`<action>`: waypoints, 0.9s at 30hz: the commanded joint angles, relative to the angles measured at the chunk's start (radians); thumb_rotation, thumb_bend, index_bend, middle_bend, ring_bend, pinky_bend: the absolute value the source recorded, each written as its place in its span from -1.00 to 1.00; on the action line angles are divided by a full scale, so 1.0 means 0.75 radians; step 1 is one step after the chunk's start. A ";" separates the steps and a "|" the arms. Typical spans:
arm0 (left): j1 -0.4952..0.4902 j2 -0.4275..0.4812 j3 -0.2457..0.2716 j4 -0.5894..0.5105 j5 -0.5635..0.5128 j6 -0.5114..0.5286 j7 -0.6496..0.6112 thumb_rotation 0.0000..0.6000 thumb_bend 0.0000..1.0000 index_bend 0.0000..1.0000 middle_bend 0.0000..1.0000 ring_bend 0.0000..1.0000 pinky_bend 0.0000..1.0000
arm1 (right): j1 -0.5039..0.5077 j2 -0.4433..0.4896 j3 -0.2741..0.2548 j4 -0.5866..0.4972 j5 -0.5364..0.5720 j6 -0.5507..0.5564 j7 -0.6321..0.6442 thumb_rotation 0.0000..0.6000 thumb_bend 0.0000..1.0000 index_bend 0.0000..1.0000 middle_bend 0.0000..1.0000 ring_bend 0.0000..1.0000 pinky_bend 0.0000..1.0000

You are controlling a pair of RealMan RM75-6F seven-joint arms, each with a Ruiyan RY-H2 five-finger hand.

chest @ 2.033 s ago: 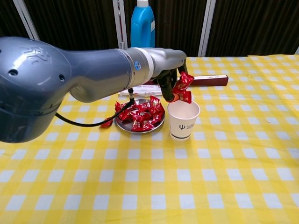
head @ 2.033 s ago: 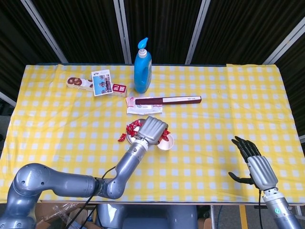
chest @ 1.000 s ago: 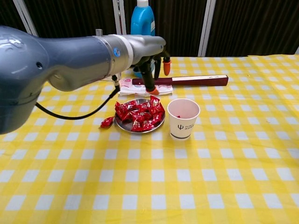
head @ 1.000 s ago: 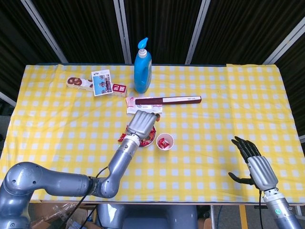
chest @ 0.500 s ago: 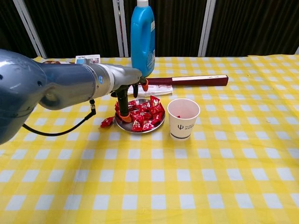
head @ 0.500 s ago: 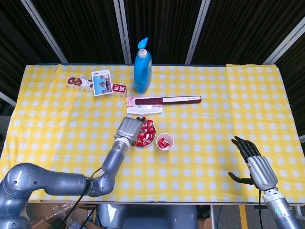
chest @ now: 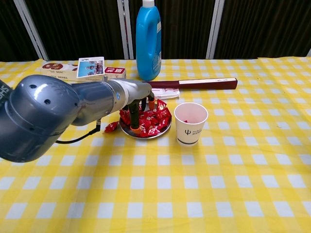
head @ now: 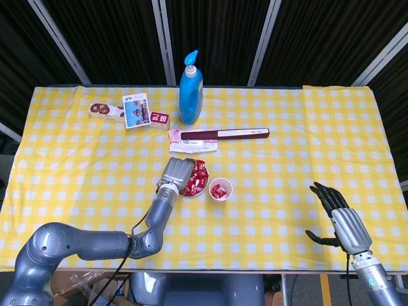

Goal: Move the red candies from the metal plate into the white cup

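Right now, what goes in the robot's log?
left hand: reaching into red candies on metal plate | white cup: some candy inside | right hand: idle

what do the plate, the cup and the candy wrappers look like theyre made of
Round metal plate: shiny grey rim, likely steel. White cup: matte with a printed logo, probably paper. Red candies: crinkled glossy wrappers, seemingly foil or plastic film.

My left arm is smooth blue-grey metal, bulbous at the joints, with a thin black cable looping beneath it. My left hand has a silver back and dark fingers tipped orange. My right hand matches (silver back, black fingers).
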 commanded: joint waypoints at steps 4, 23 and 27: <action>-0.005 -0.071 0.000 0.097 0.056 -0.036 -0.025 1.00 -0.30 -0.13 -0.06 0.72 0.82 | 0.001 0.002 0.000 -0.001 0.001 -0.001 0.003 1.00 -0.45 -1.00 -1.00 -1.00 -1.00; 0.087 0.059 -0.014 -0.037 0.207 0.089 -0.049 1.00 -0.15 0.13 0.29 0.74 0.84 | -0.003 0.000 -0.001 -0.003 0.002 0.002 -0.009 1.00 -0.45 -1.00 -1.00 -1.00 -1.00; 0.099 0.117 -0.037 -0.127 0.234 0.117 -0.056 1.00 -0.15 0.13 0.29 0.74 0.84 | -0.003 -0.002 0.000 -0.004 0.004 0.002 -0.015 1.00 -0.44 -1.00 -1.00 -1.00 -1.00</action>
